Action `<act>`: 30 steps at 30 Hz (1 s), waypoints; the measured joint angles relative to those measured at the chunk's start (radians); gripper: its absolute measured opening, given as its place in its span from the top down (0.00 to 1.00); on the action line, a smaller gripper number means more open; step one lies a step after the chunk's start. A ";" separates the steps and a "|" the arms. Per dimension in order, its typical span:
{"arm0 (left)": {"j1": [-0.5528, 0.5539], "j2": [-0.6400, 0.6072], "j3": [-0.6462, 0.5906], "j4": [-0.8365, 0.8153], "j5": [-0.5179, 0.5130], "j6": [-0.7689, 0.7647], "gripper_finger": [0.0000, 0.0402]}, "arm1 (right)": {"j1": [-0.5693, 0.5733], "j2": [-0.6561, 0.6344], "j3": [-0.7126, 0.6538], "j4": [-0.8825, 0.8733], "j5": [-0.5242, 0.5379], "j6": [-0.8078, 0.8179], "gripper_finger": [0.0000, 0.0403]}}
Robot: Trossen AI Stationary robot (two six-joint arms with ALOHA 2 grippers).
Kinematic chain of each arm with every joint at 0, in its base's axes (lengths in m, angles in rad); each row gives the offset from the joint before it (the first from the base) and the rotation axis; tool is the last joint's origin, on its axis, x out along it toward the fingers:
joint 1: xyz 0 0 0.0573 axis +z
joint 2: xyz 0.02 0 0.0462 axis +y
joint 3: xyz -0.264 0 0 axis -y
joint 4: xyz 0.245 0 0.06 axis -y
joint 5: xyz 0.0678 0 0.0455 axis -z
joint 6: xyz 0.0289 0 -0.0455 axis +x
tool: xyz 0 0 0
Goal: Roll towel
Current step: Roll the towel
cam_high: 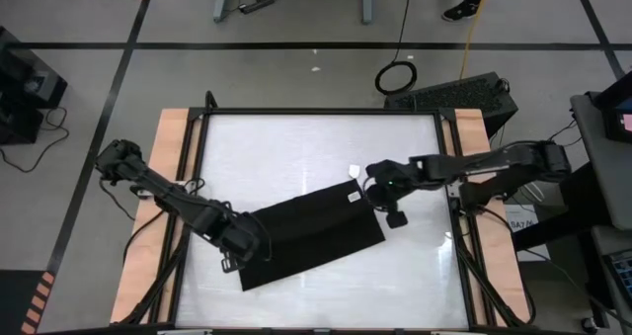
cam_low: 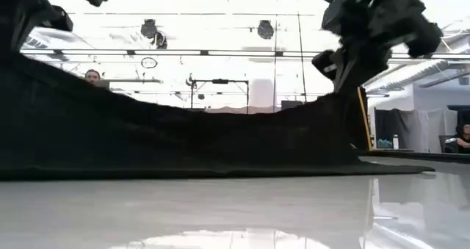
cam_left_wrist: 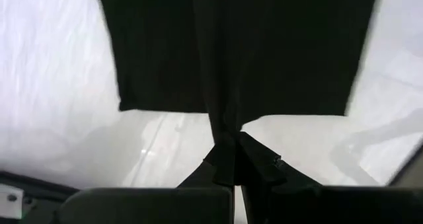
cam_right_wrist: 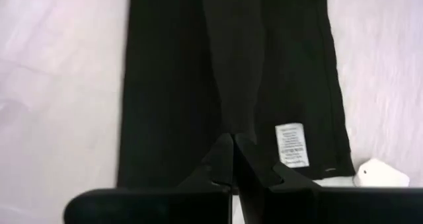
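The black towel [cam_high: 311,231] stretches aslant across the middle of the white table, from near left to far right. My left gripper [cam_high: 240,244] is shut on its left short end, and my right gripper [cam_high: 375,192] on its right short end. In the low view both ends rise toward the grippers, and the towel [cam_low: 183,142] sags between them, its lower edge lying on the table. A white label [cam_right_wrist: 291,145] is sewn near the right end. A small white tag [cam_high: 354,169] lies by that corner. My left gripper pinches the towel's left short edge [cam_left_wrist: 223,135], about midway along it, between its two fingers, which point down from above. The cloth gathers into a ridge running away from the fingertips [cam_left_wrist: 258,161]. That end is lifted off the table. My right gripper pinches the towel's right short edge [cam_right_wrist: 231,121], about midway along it, beside the white label. Its fingers [cam_right_wrist: 221,154] come slanting down from the table's right side. A raised fold runs away from the fingertips along the towel, and this end is held up off the table.
A black frame [cam_high: 321,111] borders the white tabletop, with wooden boards [cam_high: 168,147] at both sides. Bare tabletop lies beyond the towel toward the far edge [cam_high: 316,147] and along the near edge. Cables and a black box [cam_high: 454,93] lie on the floor behind the table.
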 joint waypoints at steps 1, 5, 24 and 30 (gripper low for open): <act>0.003 0.000 -0.012 0.000 -0.001 -0.007 0.98 | -0.014 0.017 0.000 0.007 0.000 -0.005 1.00; 0.019 0.000 -0.058 0.002 -0.002 -0.014 0.98 | -0.062 0.076 0.000 0.054 0.001 -0.025 1.00; 0.118 0.000 -0.230 0.061 -0.139 -0.010 0.88 | -0.261 0.275 0.000 0.197 -0.005 -0.077 0.90; 0.128 -0.001 -0.242 0.057 -0.149 -0.012 0.74 | -0.303 0.275 -0.001 0.216 -0.004 -0.072 0.82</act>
